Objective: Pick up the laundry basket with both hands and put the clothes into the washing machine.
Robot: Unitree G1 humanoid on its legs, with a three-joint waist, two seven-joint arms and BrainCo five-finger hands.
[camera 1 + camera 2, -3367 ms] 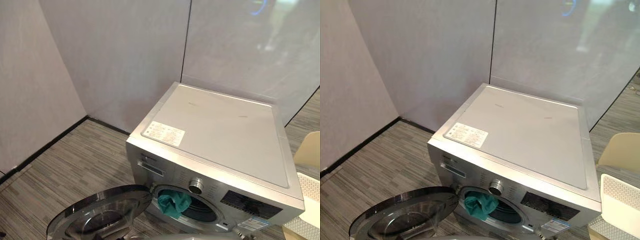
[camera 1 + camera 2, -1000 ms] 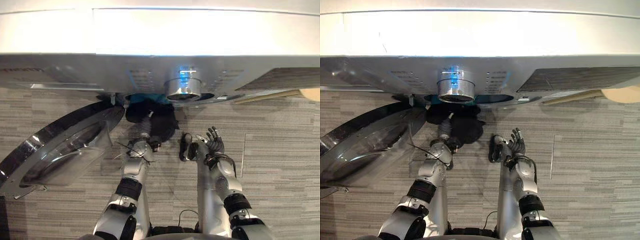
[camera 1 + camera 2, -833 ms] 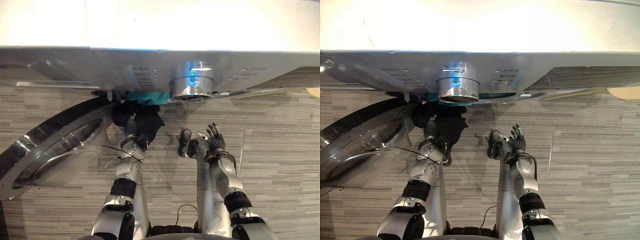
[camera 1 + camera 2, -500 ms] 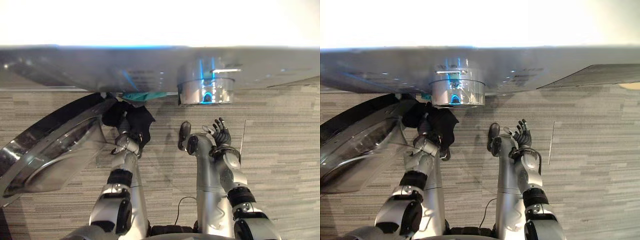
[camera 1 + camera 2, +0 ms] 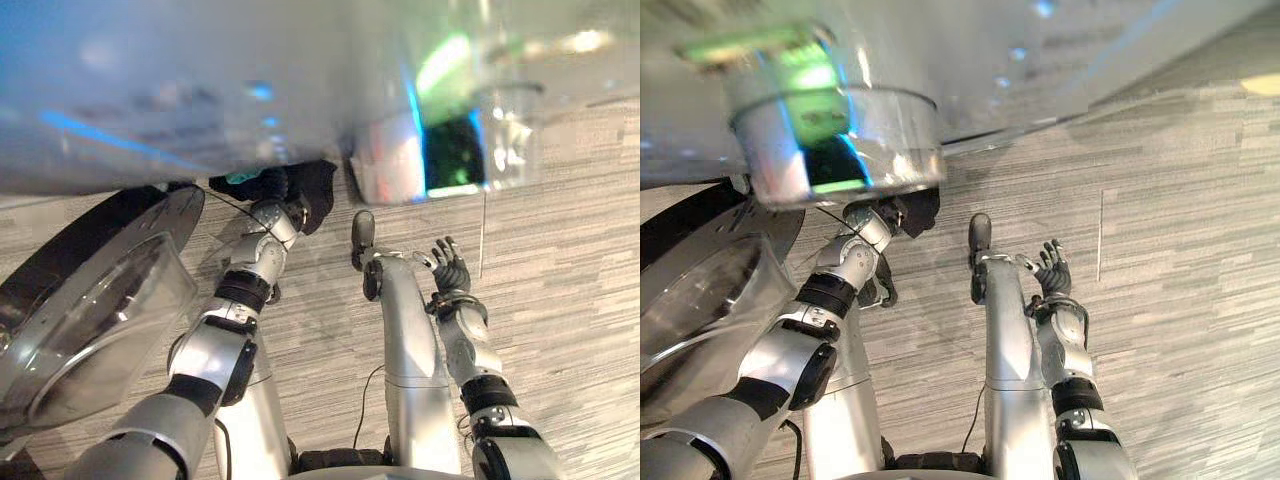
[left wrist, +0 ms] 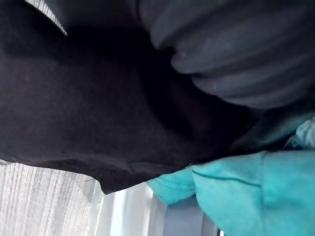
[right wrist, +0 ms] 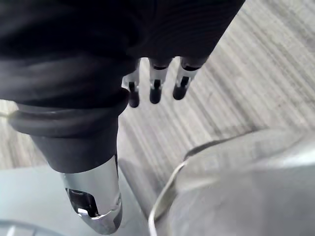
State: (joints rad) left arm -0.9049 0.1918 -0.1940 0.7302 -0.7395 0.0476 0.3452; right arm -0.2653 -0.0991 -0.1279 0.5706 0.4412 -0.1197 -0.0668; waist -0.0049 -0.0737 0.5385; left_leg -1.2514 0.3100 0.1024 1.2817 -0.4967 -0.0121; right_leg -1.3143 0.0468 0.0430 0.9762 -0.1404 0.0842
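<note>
Closer, teal cloth [image 6: 256, 182] against black garment [image 6: 74, 113]

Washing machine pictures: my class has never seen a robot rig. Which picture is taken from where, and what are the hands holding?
A humanoid robot faces a silver washing machine whose round door stands open. The two eye views come from its head camera, looking down past both arms to the floor. The other two come from wrist cameras. The left hand reaches at the machine's opening, holding a black garment beside a teal garment. The right hand is over the floor, fingers straight, holding nothing.
</note>
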